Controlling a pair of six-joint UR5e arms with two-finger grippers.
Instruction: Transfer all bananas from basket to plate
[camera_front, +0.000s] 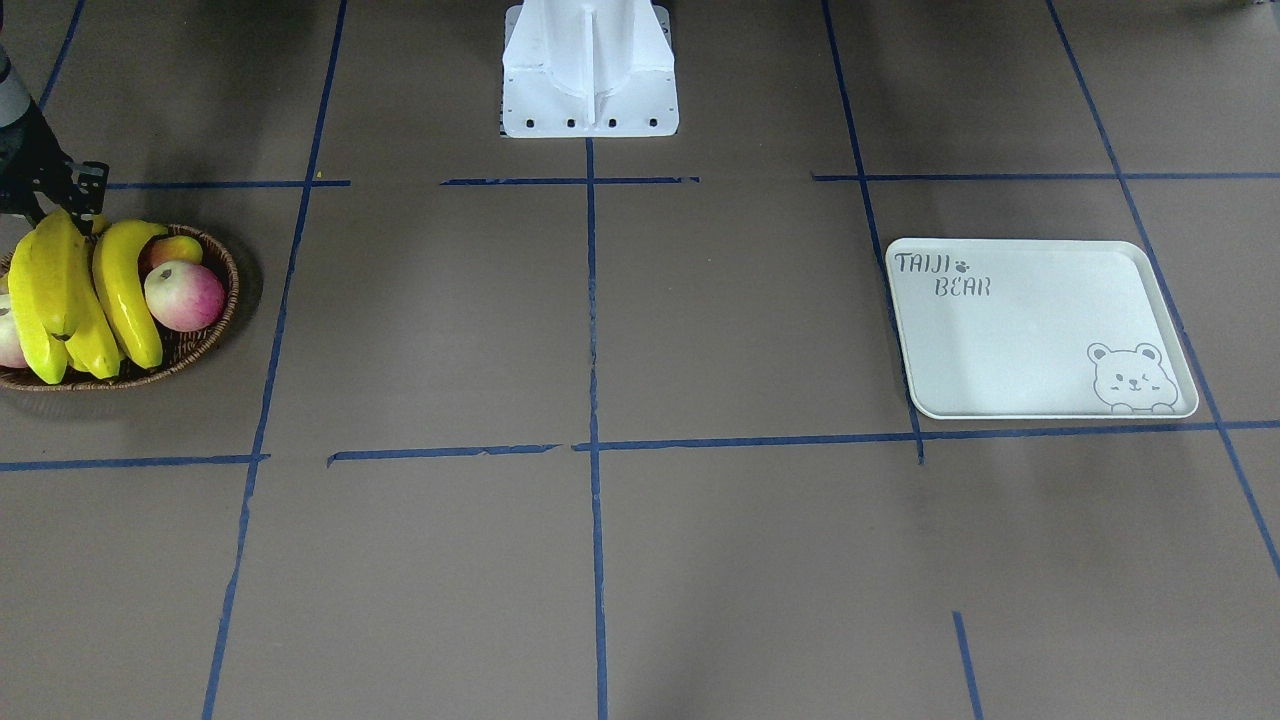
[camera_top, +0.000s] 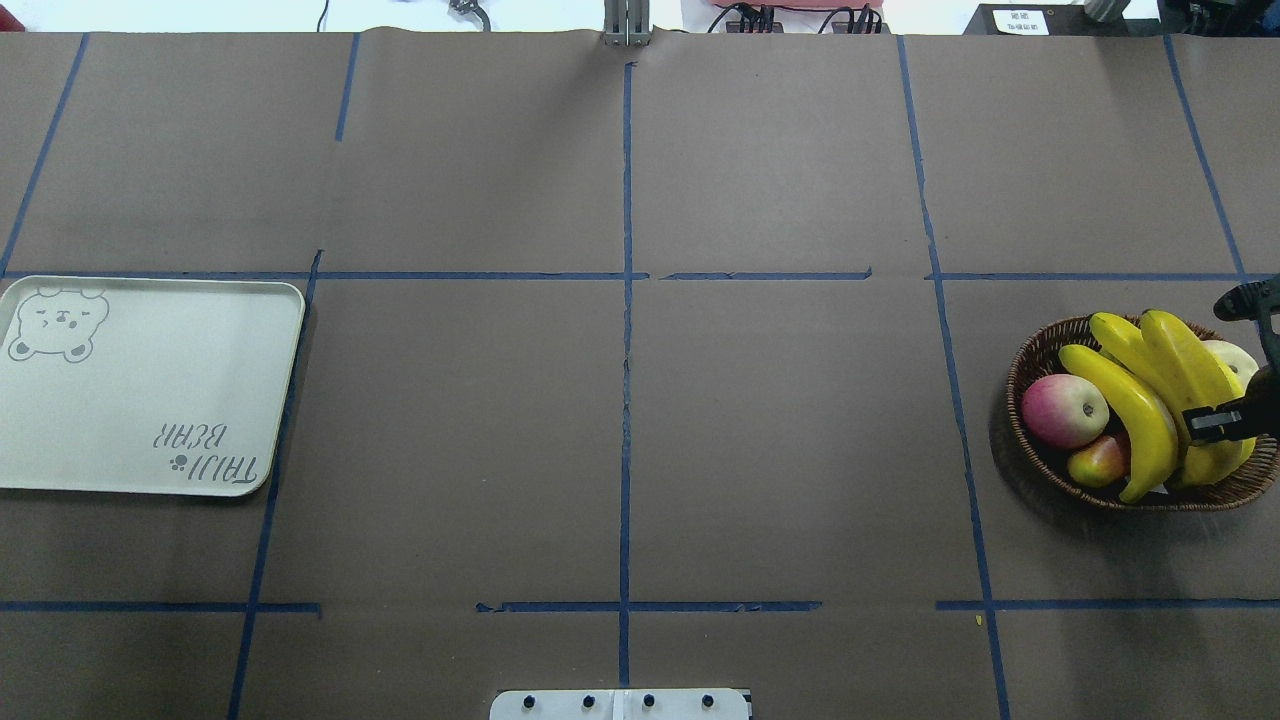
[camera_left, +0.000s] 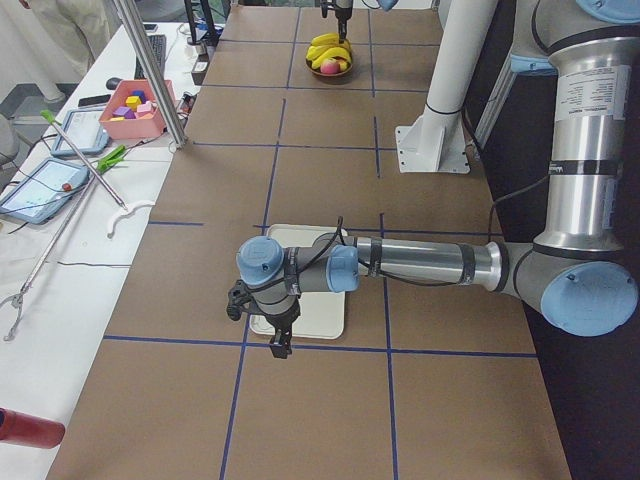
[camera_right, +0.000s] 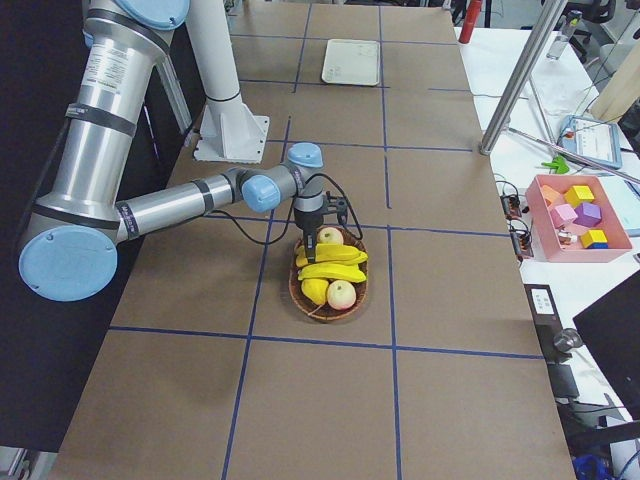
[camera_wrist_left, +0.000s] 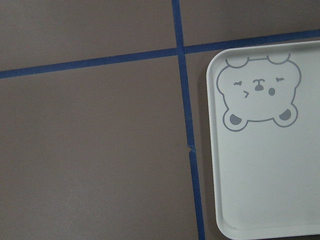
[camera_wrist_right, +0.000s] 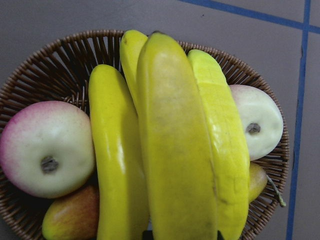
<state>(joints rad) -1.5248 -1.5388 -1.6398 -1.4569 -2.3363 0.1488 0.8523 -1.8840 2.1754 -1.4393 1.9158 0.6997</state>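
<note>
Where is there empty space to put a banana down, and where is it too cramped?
The plate is bare from its lettering corner to its bear corner. The brown table between plate and basket is open too. The basket is crowded: bananas and apples fill it, with the right gripper over them.

Bananas (camera_wrist_right: 175, 140): we count four. Three lie plainly side by side; the fourth shows only as a tip behind them. Basket (camera_wrist_right: 45, 70): one. Apples (camera_wrist_right: 47, 150): two, pink and pale, one at each side of the basket. One smaller reddish-yellow fruit (camera_wrist_right: 72, 217) beside one apple. Possibly one more yellow fruit (camera_wrist_right: 257, 182), with a stem, under the other apple; we see too little of it to be sure. Plate (camera_front: 1040, 330): one.
</note>
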